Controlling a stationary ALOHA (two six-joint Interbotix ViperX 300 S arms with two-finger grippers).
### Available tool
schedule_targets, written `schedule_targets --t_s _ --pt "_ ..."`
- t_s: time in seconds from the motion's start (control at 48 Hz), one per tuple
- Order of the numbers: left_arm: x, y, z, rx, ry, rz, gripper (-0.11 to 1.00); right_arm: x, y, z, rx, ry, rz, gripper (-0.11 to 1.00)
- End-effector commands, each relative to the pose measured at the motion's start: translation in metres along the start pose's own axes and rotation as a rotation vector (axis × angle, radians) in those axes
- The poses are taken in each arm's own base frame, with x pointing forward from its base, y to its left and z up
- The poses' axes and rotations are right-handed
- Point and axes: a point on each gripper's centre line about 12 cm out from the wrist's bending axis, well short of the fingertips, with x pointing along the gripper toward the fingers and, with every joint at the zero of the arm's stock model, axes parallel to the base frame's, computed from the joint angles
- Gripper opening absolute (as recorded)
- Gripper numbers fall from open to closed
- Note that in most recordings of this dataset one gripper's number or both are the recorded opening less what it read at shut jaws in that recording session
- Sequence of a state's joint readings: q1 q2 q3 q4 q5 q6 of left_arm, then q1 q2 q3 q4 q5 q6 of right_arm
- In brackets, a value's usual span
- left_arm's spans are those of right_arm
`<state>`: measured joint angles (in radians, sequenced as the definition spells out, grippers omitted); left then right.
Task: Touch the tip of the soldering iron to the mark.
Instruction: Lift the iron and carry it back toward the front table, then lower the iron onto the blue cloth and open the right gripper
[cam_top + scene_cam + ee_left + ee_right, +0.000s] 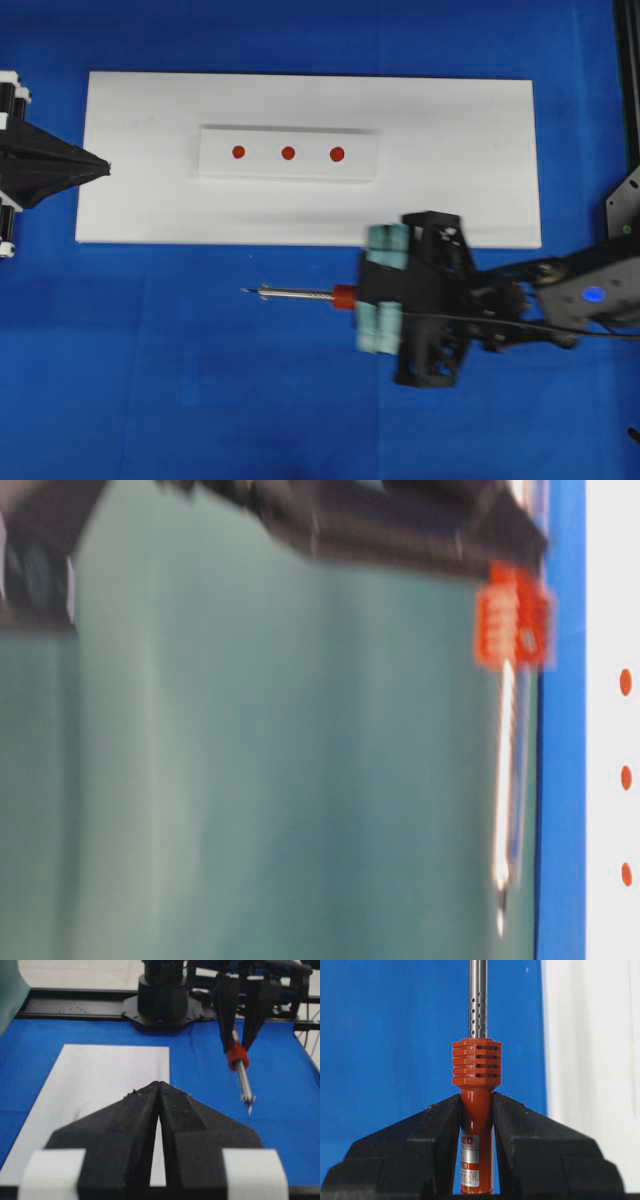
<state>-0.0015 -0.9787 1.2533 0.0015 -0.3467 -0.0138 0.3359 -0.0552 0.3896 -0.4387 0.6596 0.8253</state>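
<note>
My right gripper [372,296] is shut on the soldering iron [300,295] by its orange-red handle [476,1120]. The iron is held level over the blue mat, pointing left. Its ribbed collar [476,1062] and silver shaft [478,997] stick out ahead of the jaws. The dark tip [246,291] hangs in front of the white board [450,200], clear of it. Three red marks [288,153] sit in a row on a raised white strip [365,170] on the board. My left gripper [100,167] is shut and empty at the board's left edge. The iron also shows in the left wrist view [242,1077].
The iron's black cord [520,325] runs right along my right arm. A black frame rail [628,80] stands at the right edge. The far arm's base [162,997] stands beyond the board in the left wrist view.
</note>
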Motion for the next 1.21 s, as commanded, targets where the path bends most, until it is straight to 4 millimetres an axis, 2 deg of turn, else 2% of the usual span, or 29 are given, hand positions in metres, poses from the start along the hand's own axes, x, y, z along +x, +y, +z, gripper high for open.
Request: schedule_targets --t_s 0.0,0.25,0.521,0.667,1.001,1.189 --pt "0.002 0.0 0.004 0.0 -0.014 -0.002 0.0 0.003 0.002 0.025 0.015 -0.048 0.004 0.06" --pt "0.002 0.0 0.004 -0.003 -0.014 -0.002 0.0 0.024 0.016 0.054 -0.025 -0.078 0.01 0.06" --pt "0.002 0.0 0.003 -0.012 -0.009 -0.002 0.0 0.031 0.017 0.054 -0.022 -0.07 0.008 0.06" --pt "0.002 0.0 0.003 -0.012 -0.009 -0.002 0.0 0.041 0.019 0.049 -0.025 -0.055 0.009 0.06" --pt "0.002 0.0 0.002 -0.014 -0.006 -0.002 0.0 0.101 0.031 0.014 -0.016 -0.033 0.101 0.06" --pt "0.002 0.0 0.002 -0.014 -0.002 -0.002 0.0 0.121 0.033 -0.005 0.009 -0.01 0.128 0.06"
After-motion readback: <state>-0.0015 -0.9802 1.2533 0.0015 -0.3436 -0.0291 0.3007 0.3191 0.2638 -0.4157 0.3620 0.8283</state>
